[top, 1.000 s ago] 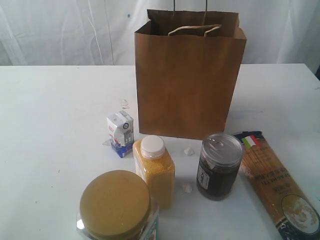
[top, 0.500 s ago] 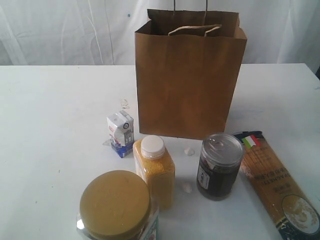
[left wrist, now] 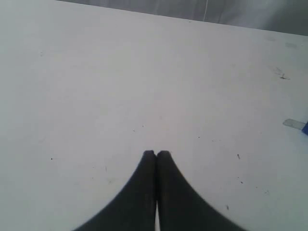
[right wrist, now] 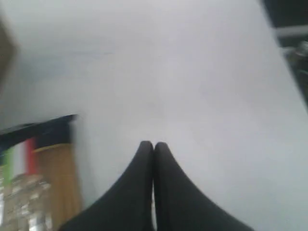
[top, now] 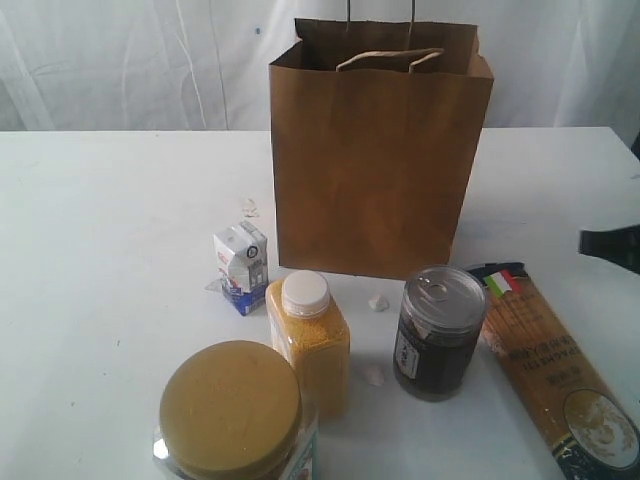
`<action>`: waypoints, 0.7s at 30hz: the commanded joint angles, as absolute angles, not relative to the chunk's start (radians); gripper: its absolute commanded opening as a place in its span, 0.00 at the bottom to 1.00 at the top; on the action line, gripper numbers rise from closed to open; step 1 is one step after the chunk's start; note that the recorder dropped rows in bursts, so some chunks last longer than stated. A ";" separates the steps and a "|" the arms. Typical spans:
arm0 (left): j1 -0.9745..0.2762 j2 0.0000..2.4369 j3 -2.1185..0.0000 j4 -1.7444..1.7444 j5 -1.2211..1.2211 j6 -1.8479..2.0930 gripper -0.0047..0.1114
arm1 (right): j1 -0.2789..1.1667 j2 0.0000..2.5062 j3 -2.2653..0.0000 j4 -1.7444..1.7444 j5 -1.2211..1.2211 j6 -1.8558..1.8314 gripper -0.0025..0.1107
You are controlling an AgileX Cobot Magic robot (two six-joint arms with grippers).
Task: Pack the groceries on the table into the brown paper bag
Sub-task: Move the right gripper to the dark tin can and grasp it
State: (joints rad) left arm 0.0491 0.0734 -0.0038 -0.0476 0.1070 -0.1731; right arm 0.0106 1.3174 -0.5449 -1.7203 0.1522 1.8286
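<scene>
The left fingers point(left wrist: 144, 185) and the right fingers point(right wrist: 166, 185) are both clenched shut on nothing, above the white surface point(top: 110, 220). The brown paper bag point(top: 375, 170) stands upright at the back. In front of it the spaghetti packet point(top: 545, 360) lies flat on the right. The yellow-lidded jar point(top: 232, 412), yellow bottle point(top: 310, 345), dark jar point(top: 438, 335) and small carton point(top: 241, 265) stand upright.

The bag point(top: 380, 160) stands rearmost on the tabletop point(top: 100, 250); before it, left to right: carton point(top: 241, 262), bottle point(top: 312, 345), jar point(top: 438, 335), spaghetti point(top: 550, 370). A second jar point(top: 232, 410) sits nearest.
</scene>
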 commanded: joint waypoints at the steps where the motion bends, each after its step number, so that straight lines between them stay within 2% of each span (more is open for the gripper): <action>1: 0.045 0.069 0.000 -0.058 0.103 -0.181 0.04 | 0.017 1.322 -0.555 -1.461 0.200 1.543 0.02; 3: 0.045 0.069 0.000 -0.058 0.103 -0.181 0.04 | 0.057 1.307 -0.581 -1.176 0.165 1.239 0.02; 7: 0.045 0.069 0.000 -0.058 0.103 -0.181 0.04 | 0.161 1.323 -0.703 -0.498 0.517 0.493 0.02; 10: 0.045 0.069 0.000 -0.058 0.103 -0.181 0.04 | 0.187 1.339 -0.817 -0.223 0.749 0.021 0.02; 13: 0.045 0.069 0.000 -0.058 0.103 -0.179 0.04 | 0.200 1.314 -0.837 -0.129 0.786 -0.061 0.02; 21: 0.045 0.069 0.000 -0.058 0.103 -0.179 0.04 | 0.261 1.258 -0.835 0.110 0.623 -0.130 0.02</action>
